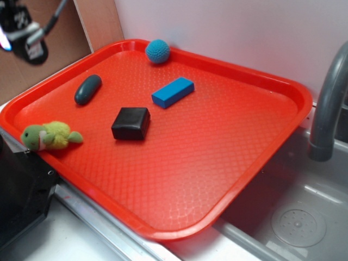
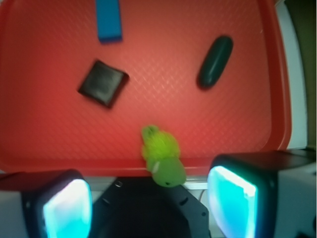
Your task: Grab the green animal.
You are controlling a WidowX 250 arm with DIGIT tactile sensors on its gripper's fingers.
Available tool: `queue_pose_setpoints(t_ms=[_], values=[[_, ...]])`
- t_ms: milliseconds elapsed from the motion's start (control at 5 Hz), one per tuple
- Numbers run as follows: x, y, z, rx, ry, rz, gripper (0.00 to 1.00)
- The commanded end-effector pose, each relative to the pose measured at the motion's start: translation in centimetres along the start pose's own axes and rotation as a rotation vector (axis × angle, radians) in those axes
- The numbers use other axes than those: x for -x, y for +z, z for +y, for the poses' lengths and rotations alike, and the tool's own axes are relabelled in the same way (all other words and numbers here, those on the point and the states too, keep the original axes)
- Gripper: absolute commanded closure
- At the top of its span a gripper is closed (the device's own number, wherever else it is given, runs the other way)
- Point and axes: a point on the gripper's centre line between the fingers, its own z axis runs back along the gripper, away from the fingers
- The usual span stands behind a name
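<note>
Red plastic tray [image 1: 228, 163] carries the fuzzy yellow-green plush turtle [image 1: 50, 136] at its near rim. Soft and light, it should squash; pinch its body. The gripper [image 2: 148, 203] hovers wide open, empty

red tray [image 1: 283, 87] | green animal [image 1: 49, 136] | black block [image 1: 131, 123] | blue block [image 1: 173, 92] | teal oval [image 1: 88, 89] | knitted ball [image 1: 157, 51]

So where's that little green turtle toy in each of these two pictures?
Exterior: the green animal sits at the red tray's left edge, far left of the picture.
Wrist: the green animal is bottom centre, on the tray's near rim.
Shared landmark: the black block nearby.
</note>
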Motion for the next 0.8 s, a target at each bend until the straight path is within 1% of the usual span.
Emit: queue_pose_setpoints(t_ms=[0, 200, 400, 600], values=[[0.7, -5.2, 0.5, -0.034, -0.018, 0.111, 0.00], [0.7, -7.4, 0.4, -0.056, -0.004, 0.162, 0.00], [1.0, -10.1, 0.5, -0.099, 0.011, 0.215, 0.00], [2.0, -11.7, 1.4, -0.145, 0.067, 0.258, 0.00]])
